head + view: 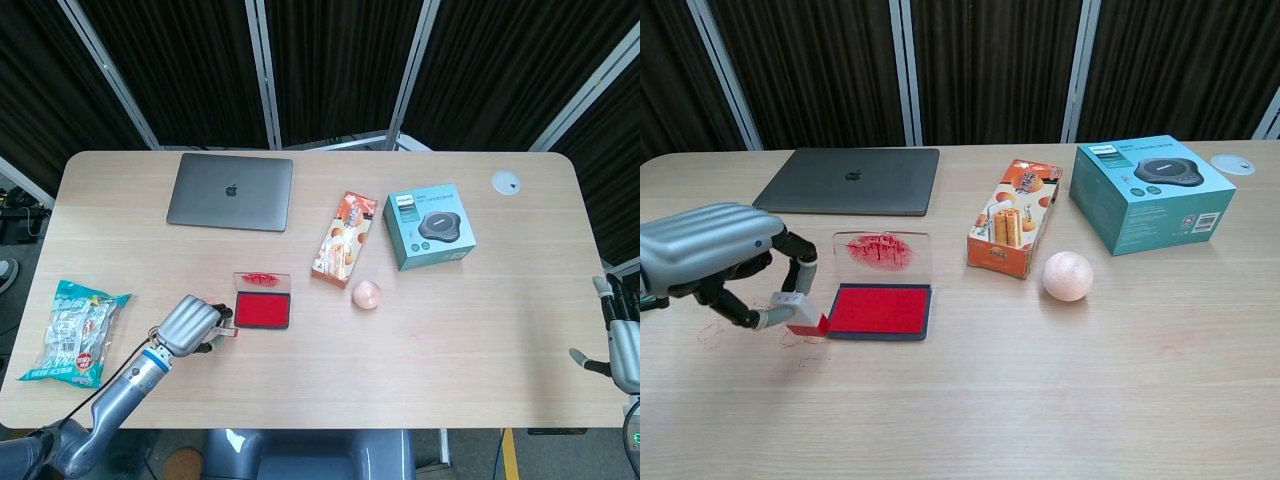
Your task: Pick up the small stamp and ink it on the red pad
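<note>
I had the left robot hand (715, 255) pinching the small stamp (800, 314), red face down, lifted off the bench (1040, 400) just at 9 o'clock of the red pad (878, 310), ready for inking. Right robot hand (622, 345) idle, fingers' state unclear.

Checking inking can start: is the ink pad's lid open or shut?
Open. The ink pad shows its bare red surface, and the clear lid stands raised behind it, smeared with red. The left hand holds the small stamp at the pad's left edge.
</note>
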You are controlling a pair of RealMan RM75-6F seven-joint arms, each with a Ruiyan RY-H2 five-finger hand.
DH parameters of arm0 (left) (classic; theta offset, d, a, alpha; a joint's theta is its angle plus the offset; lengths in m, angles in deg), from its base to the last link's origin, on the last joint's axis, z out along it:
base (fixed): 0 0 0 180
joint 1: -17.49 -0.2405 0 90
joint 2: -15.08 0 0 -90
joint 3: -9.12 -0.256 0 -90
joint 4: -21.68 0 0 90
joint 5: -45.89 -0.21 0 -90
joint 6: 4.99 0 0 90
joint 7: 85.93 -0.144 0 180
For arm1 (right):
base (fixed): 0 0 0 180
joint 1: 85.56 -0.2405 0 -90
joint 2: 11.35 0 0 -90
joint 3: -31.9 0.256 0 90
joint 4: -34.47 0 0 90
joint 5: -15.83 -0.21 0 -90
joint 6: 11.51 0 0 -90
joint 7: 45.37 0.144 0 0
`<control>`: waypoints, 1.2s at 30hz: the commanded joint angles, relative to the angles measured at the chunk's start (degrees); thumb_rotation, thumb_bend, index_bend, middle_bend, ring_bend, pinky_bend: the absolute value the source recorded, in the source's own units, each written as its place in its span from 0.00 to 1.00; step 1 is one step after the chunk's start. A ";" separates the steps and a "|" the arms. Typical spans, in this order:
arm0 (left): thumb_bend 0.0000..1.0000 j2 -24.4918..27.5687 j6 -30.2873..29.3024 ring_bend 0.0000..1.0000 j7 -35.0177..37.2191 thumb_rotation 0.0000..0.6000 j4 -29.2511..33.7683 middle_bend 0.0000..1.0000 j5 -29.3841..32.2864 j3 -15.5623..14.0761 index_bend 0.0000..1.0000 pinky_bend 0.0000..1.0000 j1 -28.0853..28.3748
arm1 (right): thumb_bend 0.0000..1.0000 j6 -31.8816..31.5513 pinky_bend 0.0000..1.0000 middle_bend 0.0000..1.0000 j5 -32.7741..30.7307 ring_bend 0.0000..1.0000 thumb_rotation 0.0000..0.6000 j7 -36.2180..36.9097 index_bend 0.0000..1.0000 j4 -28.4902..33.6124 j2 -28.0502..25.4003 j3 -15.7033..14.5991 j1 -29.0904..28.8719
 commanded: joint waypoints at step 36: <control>0.33 -5.94 13.09 0.88 -10.55 1.00 -2.73 0.55 26.12 6.55 0.55 0.85 14.20 | 0.00 2.72 0.00 0.00 -3.07 0.00 1.00 -0.38 0.00 -0.97 0.42 0.45 -0.77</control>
